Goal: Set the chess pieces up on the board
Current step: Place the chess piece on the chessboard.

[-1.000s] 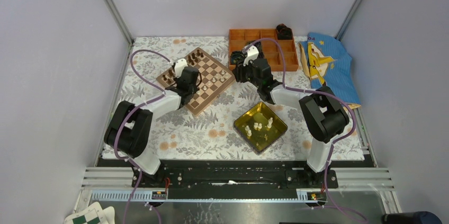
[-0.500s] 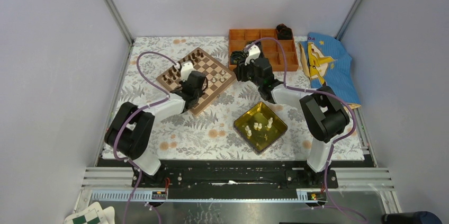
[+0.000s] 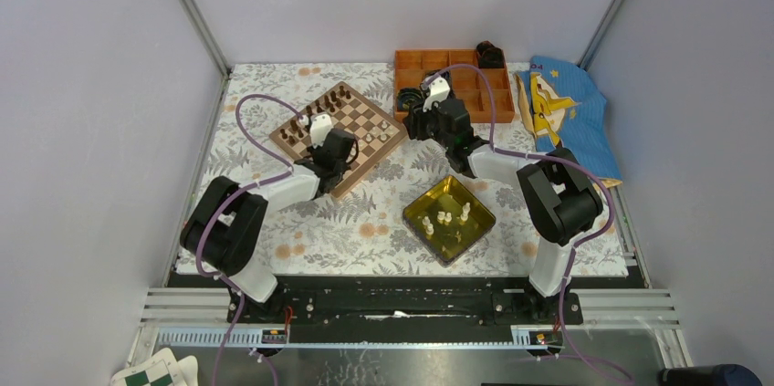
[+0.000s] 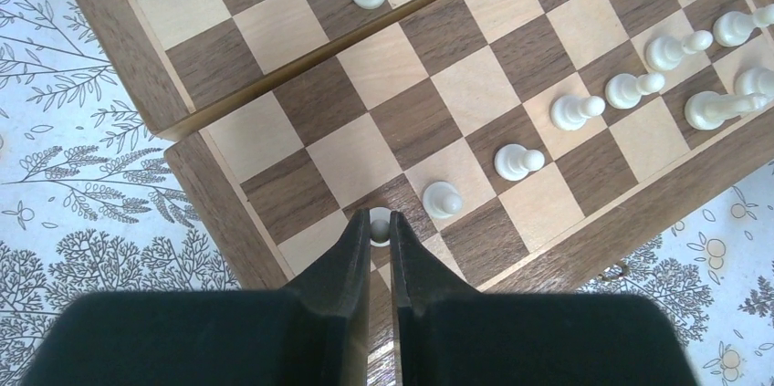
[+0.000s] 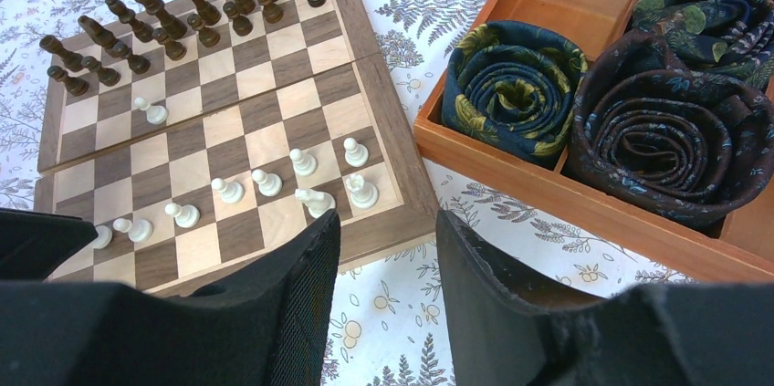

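Left pincer [image 4: 379,229] gripped pawn [image 4: 378,224] upright | pawn hung over board [image 4: 475,89] end square, in line with pawn row [image 4: 570,110] | right pincer [image 5: 388,222] gaped empty beside board

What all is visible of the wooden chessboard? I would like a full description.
The chessboard is square and wooden: tan and dark brown checks, brown border, a fold seam across the middle. It lies flat on the floral cloth, diagonal in the top view. Dark pieces stand along one edge, cream pieces near the opposite one. The left gripper holds a cream pawn near one corner.
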Controlling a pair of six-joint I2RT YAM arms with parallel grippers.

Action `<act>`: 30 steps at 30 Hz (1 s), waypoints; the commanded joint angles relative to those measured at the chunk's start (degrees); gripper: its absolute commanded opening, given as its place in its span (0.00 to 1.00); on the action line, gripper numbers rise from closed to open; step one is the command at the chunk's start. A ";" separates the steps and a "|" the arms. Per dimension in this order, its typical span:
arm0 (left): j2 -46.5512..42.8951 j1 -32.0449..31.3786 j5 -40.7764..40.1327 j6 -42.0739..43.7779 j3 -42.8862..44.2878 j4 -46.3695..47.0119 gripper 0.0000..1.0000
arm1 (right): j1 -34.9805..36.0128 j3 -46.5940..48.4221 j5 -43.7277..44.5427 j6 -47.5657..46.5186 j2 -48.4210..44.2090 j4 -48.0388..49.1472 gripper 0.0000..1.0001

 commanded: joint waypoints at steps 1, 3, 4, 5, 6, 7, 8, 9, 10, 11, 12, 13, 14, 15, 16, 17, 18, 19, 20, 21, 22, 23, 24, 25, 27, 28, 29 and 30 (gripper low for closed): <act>-1.92 -0.48 -2.39 -0.99 -0.95 -0.35 0.00 | -0.37 1.63 0.04 0.65 -1.01 1.32 0.50; -1.85 -0.64 -2.48 -1.05 -1.10 -0.35 0.00 | -0.40 1.50 0.04 0.65 -1.14 1.35 0.50; -1.89 -0.66 -2.48 -1.11 -1.14 -0.37 0.00 | -0.32 1.38 0.04 0.65 -1.17 1.44 0.50; -1.81 -0.71 -2.48 -1.17 -1.10 -0.35 0.00 | -0.39 1.33 0.04 0.64 -1.19 1.41 0.50; -1.79 -0.75 -2.48 -1.25 -1.14 -0.40 0.00 | -0.37 1.26 0.09 0.65 -1.29 1.41 0.50; -1.78 -0.79 -2.50 -1.30 -1.14 -0.34 0.00 | -0.33 1.17 0.05 0.68 -1.35 1.52 0.50; -1.73 -0.88 -2.48 -1.35 -1.14 -0.36 0.00 | -0.38 1.08 0.04 0.62 -1.39 1.54 0.50; -1.68 -0.92 -2.49 -1.39 -1.14 -0.36 0.00 | -0.34 1.06 0.04 0.65 -1.33 1.54 0.50; -1.64 -1.00 -2.50 -1.43 -1.07 -0.39 0.01 | -0.32 1.06 0.11 0.68 -1.40 1.52 0.50; -1.59 -1.09 -2.49 -1.44 -0.99 -0.45 0.01 | -0.38 1.06 0.09 0.68 -1.42 1.57 0.50; -1.51 -1.17 -2.48 -1.49 -0.91 -0.48 0.01 | -0.40 1.06 0.09 0.68 -1.44 1.50 0.50; -1.41 -1.25 -2.48 -1.49 -0.81 -0.70 0.02 | -0.42 1.06 0.09 0.71 -1.41 1.51 0.50; -1.37 -1.32 -2.68 -1.50 -0.73 -0.88 0.02 | -0.47 1.04 0.06 0.72 -1.47 1.52 0.50; -1.30 -1.36 -2.80 -1.60 -0.66 -1.03 0.02 | -0.40 0.98 0.04 0.74 -1.41 1.50 0.50; -1.27 -1.41 -2.87 -1.59 -0.63 -1.12 0.03 | -0.40 0.93 0.04 0.74 -1.43 1.60 0.51; -1.24 -1.45 -3.07 -1.69 -0.62 -1.25 0.04 | -0.46 0.88 0.02 0.79 -1.41 1.58 0.51; -1.18 -1.45 -3.16 -1.80 -0.67 -1.36 0.05 | -0.47 0.88 -0.04 0.82 -1.41 1.60 0.51; -1.11 -1.45 -3.18 -1.85 -0.68 -1.47 0.06 | -0.48 0.81 -0.05 0.83 -1.42 1.67 0.51; -1.11 -1.50 -3.26 -1.84 -0.63 -1.55 0.06 | -0.43 0.80 -0.05 0.80 -1.41 1.65 0.51; -1.03 -1.54 -3.38 -1.91 -0.55 -1.70 0.07 | -0.45 0.75 -0.05 0.83 -1.44 1.61 0.51; -0.97 -1.50 -3.58 -1.99 -0.41 -2.02 0.08 | -0.48 0.79 -0.05 0.83 -1.44 1.60 0.51; -0.89 -1.54 -3.69 -2.06 -0.32 -2.22 0.10 | -0.44 0.79 -0.05 0.83 -1.41 1.59 0.51; -0.85 -1.54 -3.85 -2.01 -0.25 -2.27 0.12 | -0.42 0.79 -0.05 0.83 -1.41 1.58 0.51; -0.80 -1.54 -3.97 -2.03 -0.26 -2.28 0.14 | -0.44 0.77 -0.05 0.83 -1.55 1.65 0.51; -0.65 -1.54 -4.13 -2.08 -0.20 -2.28 0.22 | -0.40 0.82 -0.09 0.81 -1.51 1.60 0.51; -0.58 -1.54 -4.21 -2.06 -0.12 -2.28 0.23 | -0.48 0.79 -0.07 0.83 -1.51 1.58 0.51; -0.51 -1.54 -4.23 -2.03 -0.09 -2.28 0.24 | -0.48 0.79 -0.07 0.83 -1.52 1.60 0.51; -0.40 -1.54 -4.17 -2.01 -0.01 -2.28 0.24 | -0.49 0.77 -0.05 0.83 -1.50 1.58 0.51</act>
